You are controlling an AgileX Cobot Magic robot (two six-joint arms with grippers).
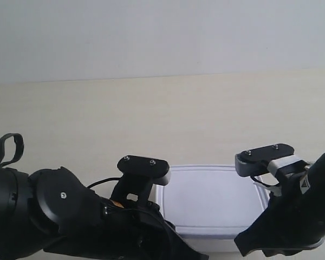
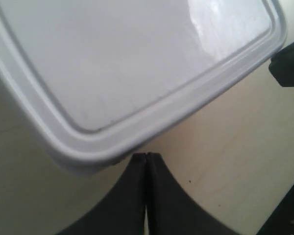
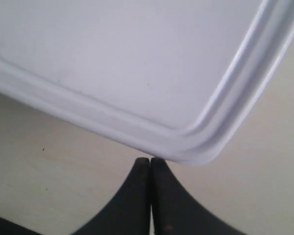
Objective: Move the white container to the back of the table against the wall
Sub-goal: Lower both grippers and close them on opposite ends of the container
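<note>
Two grippers are clenched shut and empty: the left gripper [image 2: 146, 157] and right gripper [image 3: 150, 161] each touch the white container [image 1: 211, 197] at its rim. Beyond the container, the table [image 1: 151, 119] runs to the wall [image 1: 162, 38].

The white container [image 1: 211, 200] lies on the table [image 1: 151, 119] near its front edge, between the arm at the exterior view's left [image 1: 70, 216] and the arm at the exterior view's right [image 1: 298, 216]. A broad stretch of tabletop lies behind it, so it sits well apart from the wall [image 1: 162, 38] at the back. In the wrist views, the left gripper [image 2: 146, 157] sits right at the container's rim near one corner, and the right gripper [image 3: 150, 161] sits right at another corner.
</note>
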